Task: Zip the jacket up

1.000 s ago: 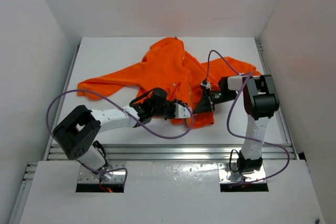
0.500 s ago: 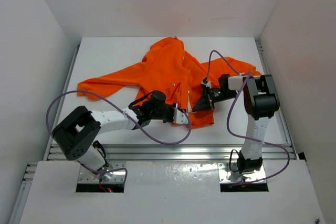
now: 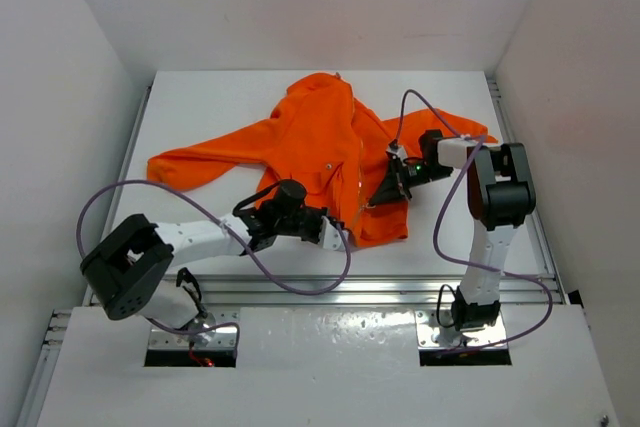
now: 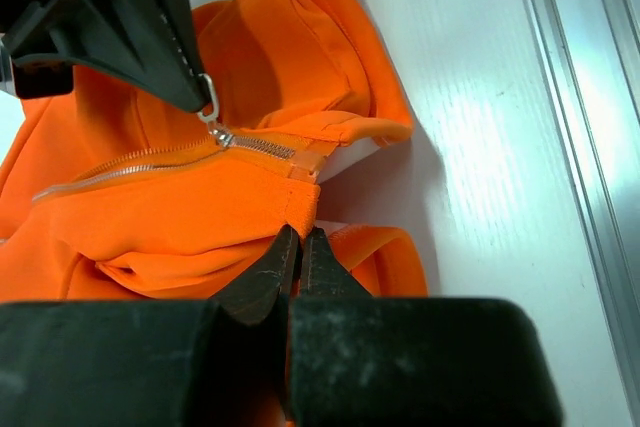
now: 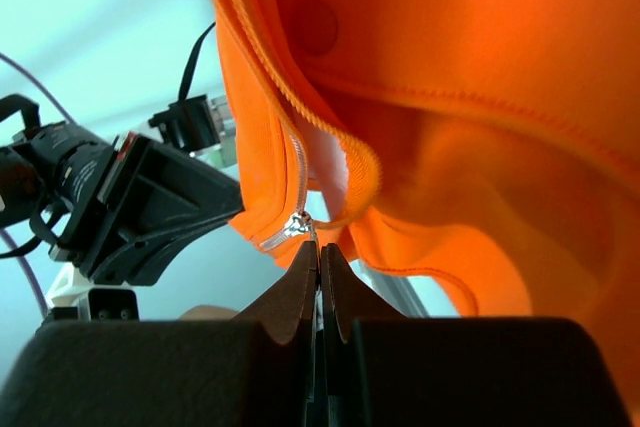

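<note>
The orange jacket (image 3: 310, 142) lies spread on the white table, hood toward the back, one sleeve stretched left. My left gripper (image 3: 343, 236) is shut on the jacket's bottom hem beside the zipper end; in the left wrist view the hem corner (image 4: 300, 209) is pinched between the jaws. My right gripper (image 3: 375, 202) is shut on the metal zipper pull (image 5: 305, 225), which also shows in the left wrist view (image 4: 210, 107), a short way up the pale zipper (image 4: 140, 162). The zipper's lower part is closed between the two grippers.
The table's front edge has a metal rail (image 3: 330, 287). White walls enclose the table on three sides. Purple cables (image 3: 300, 272) loop from both arms over the table's front part.
My right gripper has moved up the jacket, away from the hem, drawing the zipper pull along. My left gripper has pulled back toward the front edge with the hem, stretching the zipper.
</note>
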